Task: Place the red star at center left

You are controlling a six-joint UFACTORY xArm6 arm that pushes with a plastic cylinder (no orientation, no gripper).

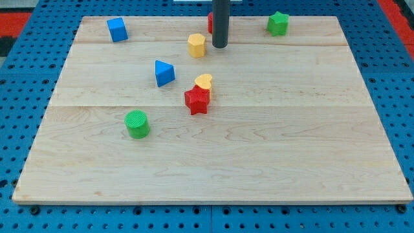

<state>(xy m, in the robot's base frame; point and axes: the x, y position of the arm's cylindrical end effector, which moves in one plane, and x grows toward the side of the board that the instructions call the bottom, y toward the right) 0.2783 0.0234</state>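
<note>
Camera view, nearest first: you see the green cylinder [136, 123], then the red star [196, 100] mid-board, touching a yellow heart [204, 81]. Farther up, my tip [220, 46] stands beside the yellow hexagon [196, 45], well apart from the star; no claw exists.

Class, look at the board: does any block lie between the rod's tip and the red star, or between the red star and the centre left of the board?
My tip is well up the board from the red star; the yellow heart touching the star's top lies roughly between. Leftward, the blue triangle and green cylinder flank the route without blocking it.
</note>
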